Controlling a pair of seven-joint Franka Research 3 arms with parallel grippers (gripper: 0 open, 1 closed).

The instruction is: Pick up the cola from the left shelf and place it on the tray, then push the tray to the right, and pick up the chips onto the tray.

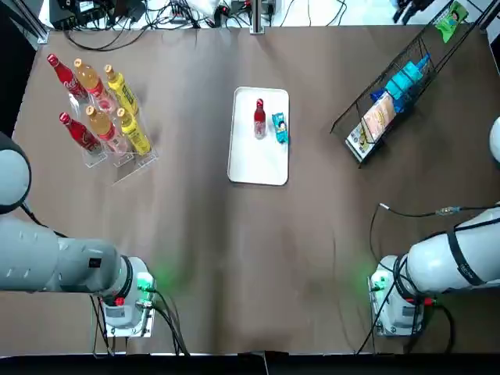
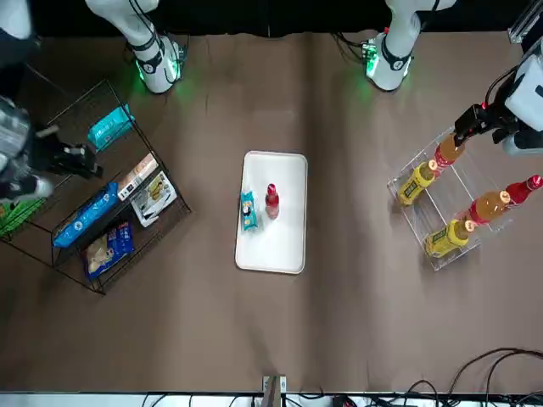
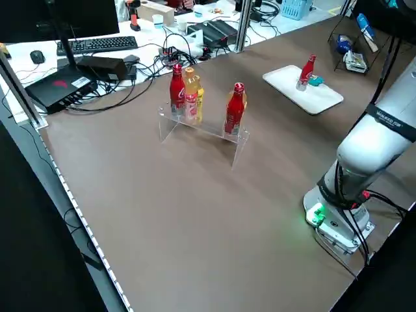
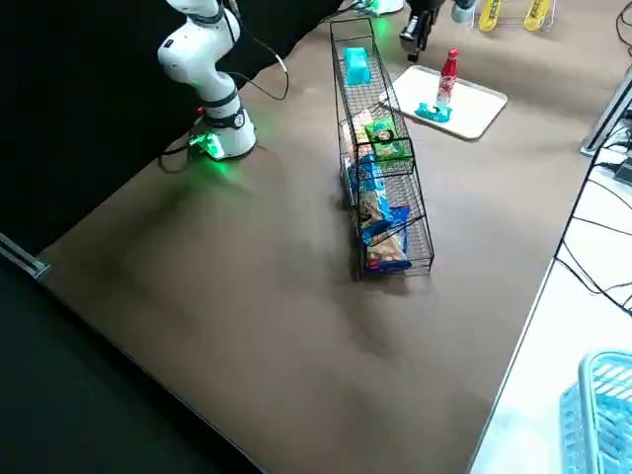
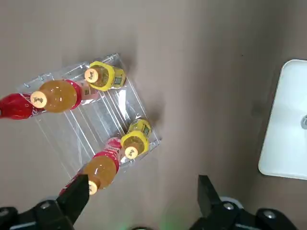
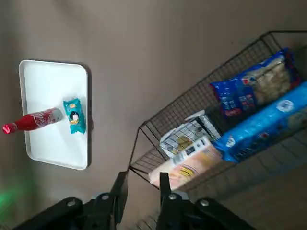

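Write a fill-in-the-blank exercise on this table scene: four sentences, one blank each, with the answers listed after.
1. The cola bottle stands upright on the white ____.
2. The clear shelf holds ____ bottles.
3. The snack bags sit in a black ____ rack.
4. The left gripper hangs above the clear shelf with its fingers ____.

Missing words: tray; six; wire; open.
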